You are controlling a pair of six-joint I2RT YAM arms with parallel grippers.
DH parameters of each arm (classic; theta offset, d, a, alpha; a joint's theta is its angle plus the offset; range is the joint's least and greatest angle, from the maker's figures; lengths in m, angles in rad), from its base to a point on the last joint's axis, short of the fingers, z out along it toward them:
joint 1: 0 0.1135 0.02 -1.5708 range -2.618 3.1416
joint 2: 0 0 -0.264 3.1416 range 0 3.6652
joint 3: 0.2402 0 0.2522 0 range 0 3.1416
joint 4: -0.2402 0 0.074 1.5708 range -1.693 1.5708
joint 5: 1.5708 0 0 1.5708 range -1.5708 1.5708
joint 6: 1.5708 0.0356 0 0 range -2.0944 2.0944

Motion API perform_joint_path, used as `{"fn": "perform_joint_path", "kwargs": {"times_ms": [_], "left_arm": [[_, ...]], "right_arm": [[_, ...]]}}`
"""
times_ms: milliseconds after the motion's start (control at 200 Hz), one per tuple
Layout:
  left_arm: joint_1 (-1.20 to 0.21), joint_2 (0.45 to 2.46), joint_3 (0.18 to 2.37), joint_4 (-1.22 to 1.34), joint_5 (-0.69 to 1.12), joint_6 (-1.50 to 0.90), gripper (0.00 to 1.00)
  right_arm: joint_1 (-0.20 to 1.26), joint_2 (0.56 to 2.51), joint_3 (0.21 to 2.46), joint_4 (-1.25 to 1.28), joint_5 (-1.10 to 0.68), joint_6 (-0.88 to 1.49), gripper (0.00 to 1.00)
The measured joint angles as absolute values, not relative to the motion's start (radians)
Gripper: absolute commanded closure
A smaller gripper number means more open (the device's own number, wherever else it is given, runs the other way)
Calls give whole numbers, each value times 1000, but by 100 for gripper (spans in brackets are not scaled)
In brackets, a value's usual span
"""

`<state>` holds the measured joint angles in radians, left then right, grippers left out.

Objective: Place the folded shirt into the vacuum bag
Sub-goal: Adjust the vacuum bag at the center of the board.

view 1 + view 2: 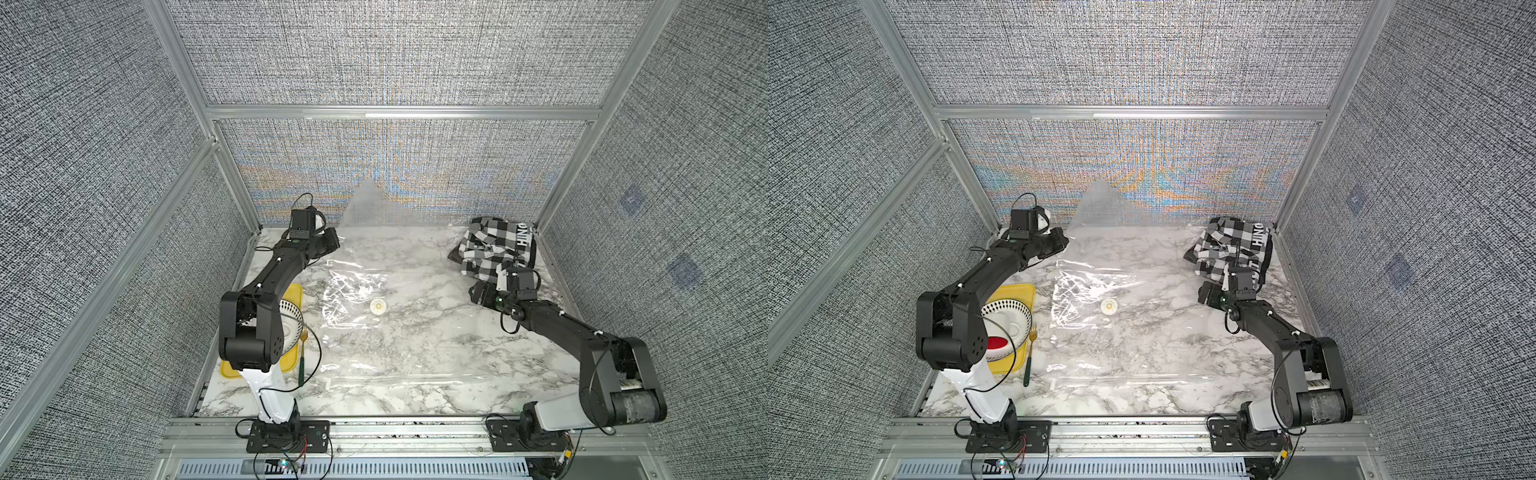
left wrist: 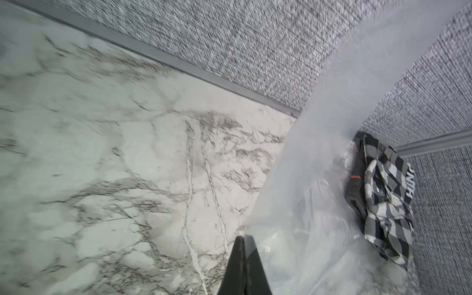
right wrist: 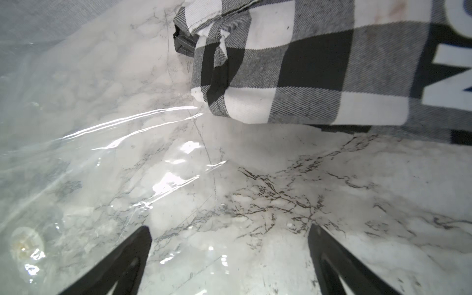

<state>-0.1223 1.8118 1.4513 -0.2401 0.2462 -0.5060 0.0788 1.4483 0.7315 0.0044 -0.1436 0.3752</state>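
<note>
The vacuum bag [image 1: 353, 299] [image 1: 1084, 299] lies flat across the marble table, clear and crinkly, with its round white valve [image 1: 378, 306] [image 1: 1109, 306] near the middle. Its far left edge is raised, and a flap leans on the back wall. My left gripper [image 1: 334, 239] [image 1: 1064, 241] [image 2: 242, 240] is shut on that raised edge of film [image 2: 319, 178]. The folded shirt [image 1: 494, 245] [image 1: 1233, 245] [image 2: 383, 194] [image 3: 293, 63], a black-and-white check, lies rumpled in the far right corner. My right gripper [image 1: 478, 293] [image 1: 1206, 293] [image 3: 229, 229] is open and empty just in front of it, over the bag's edge [image 3: 102, 166].
A yellow tray [image 1: 297, 291] [image 1: 1021, 291] at the left holds a patterned bowl [image 1: 291, 316] [image 1: 1009, 320], partly hidden by my left arm. A gold fork with a green handle [image 1: 302, 353] [image 1: 1030, 353] lies beside it. Fabric walls close in three sides.
</note>
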Motion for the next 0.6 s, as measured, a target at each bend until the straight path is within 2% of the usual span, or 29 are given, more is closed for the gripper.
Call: {"fn": "perform_joint_path", "kwargs": {"times_ms": [245,485,601], "left_arm": [[-101,1801,1450,-256,194,-509,100],[-16,1716,1305,-233,189,-528,100],[15,1637,1250,-208,182,-551,100]], "right_arm": [[79,1460,731,4,-144,371,1],[93,1495,738,10,-210,363,2],[126,1548,764,9,-260,349,10]]}}
